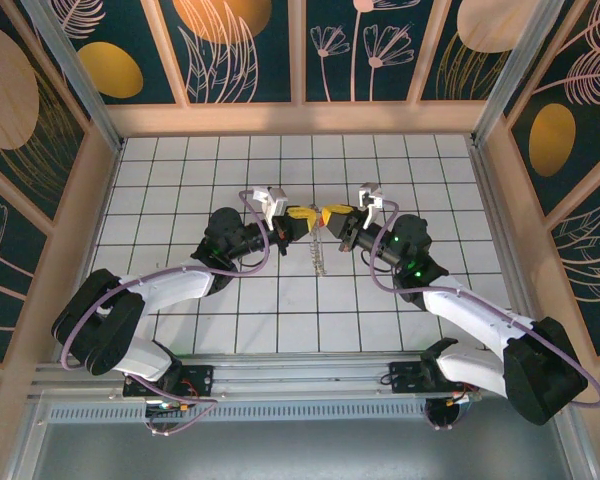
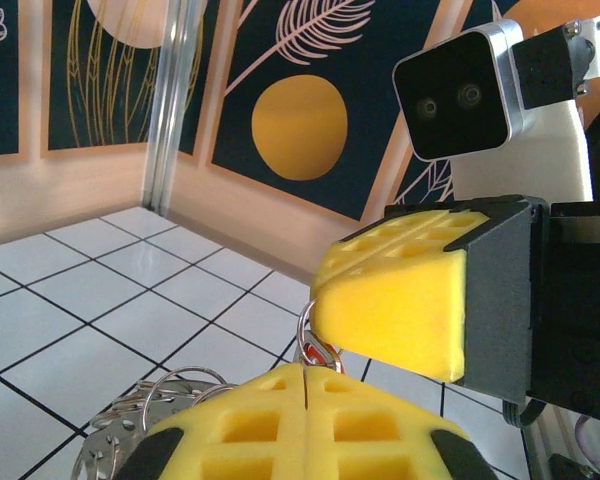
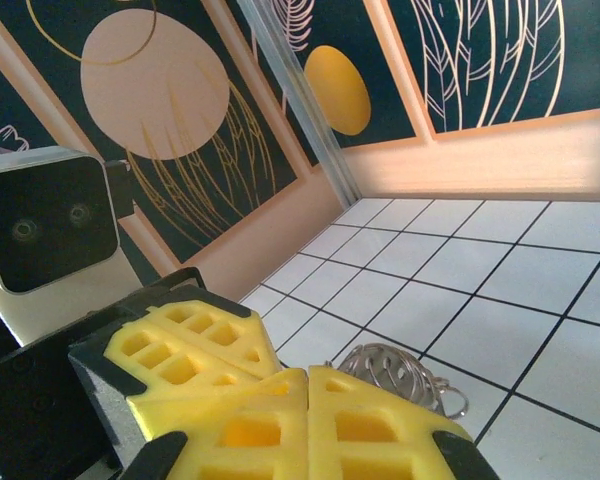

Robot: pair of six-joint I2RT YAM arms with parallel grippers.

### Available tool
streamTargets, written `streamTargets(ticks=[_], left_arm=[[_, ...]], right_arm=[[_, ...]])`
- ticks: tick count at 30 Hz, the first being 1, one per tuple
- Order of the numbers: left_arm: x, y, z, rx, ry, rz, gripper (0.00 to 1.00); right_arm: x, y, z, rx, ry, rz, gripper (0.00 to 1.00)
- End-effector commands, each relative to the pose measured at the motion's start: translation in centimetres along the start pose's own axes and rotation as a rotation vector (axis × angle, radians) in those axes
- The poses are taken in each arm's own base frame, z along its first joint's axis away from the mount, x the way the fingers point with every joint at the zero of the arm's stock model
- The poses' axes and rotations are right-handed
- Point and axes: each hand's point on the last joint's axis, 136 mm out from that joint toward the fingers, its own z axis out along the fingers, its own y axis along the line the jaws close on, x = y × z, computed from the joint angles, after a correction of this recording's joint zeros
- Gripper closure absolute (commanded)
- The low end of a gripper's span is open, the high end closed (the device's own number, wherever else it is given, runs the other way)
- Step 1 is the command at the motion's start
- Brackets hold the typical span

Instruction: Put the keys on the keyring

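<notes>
L gripper [image 1: 307,220] reaches in from the left, jaws pressed together; in the L wrist view the seam btwn its yellow pads [image 2: 250,425] is tight. Tips meet the R gripper [image 1: 331,217] nose to nose over mid worktop [image 1: 280,310]. The keyring [image 1: 318,254] trails toward the bases from that meeting pt. A thin loop w/ a small red bit [image 2: 325,352] sits right btwn both tips; can't tell which one pinches it. R jaws also pressed together, w/ coiled rings [image 3: 390,368] just past them.
</notes>
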Motion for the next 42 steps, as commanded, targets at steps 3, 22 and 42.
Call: streamTargets(ticks=[3,22,42], left_arm=[[-4.4,-2.8,-0.3,0.082,-0.127,0.090,1.00],[-4.9,-3.2,-0.5,0.093,-0.144,0.118,1.00],[-5.4,-3.5,-0.9,0.094,-0.174,0.140,1.00]], right_arm=[[0.7,-1.4,-0.6,0.050,0.010,-0.008,1.00],[2.6,-0.2,-1.4,-0.033,0.104,0.027,1.00],[4.2,0.9,-2.6,-0.172,0.141,0.118,1.00]])
